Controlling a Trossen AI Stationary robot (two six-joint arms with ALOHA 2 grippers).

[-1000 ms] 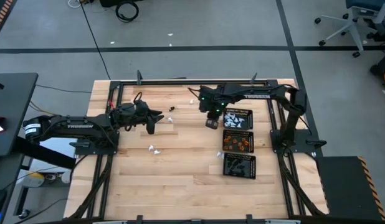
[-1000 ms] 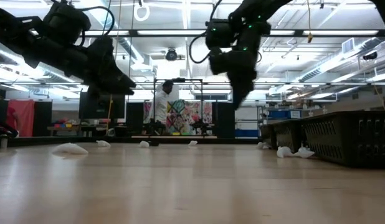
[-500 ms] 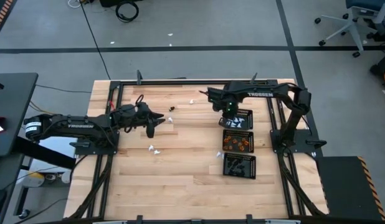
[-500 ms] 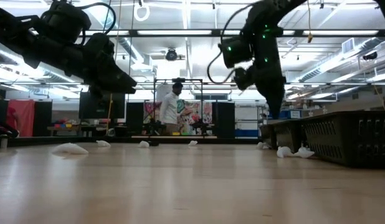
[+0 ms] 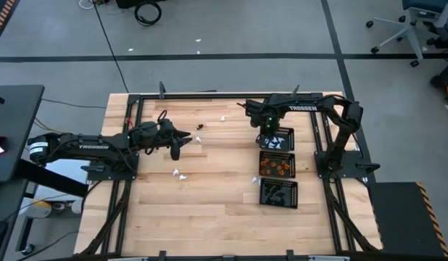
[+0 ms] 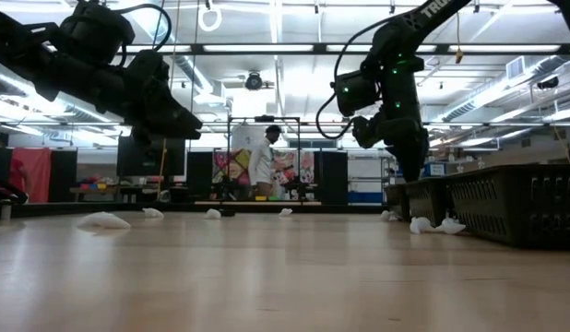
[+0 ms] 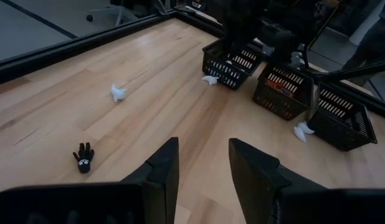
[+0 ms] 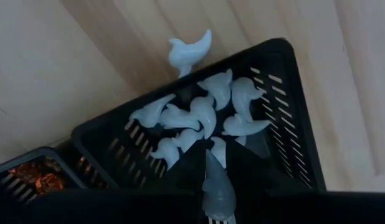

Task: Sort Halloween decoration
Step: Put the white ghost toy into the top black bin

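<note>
A: What's laid out on the tabletop (image 5: 209, 188)?
B: Three black mesh trays (image 5: 278, 165) are lined up on the right side, with white, orange and black trinkets sorted inside.
A: And the arms?
B: The right gripper (image 8: 217, 193) is held over the white-trinket tray (image 8: 286, 124), fingers opening around a white ghost (image 8: 217, 186). The left gripper (image 7: 202, 165) is parked mid-table, fingers spread. A black hand trinket (image 7: 84, 157) is seen loose nearby.
</note>
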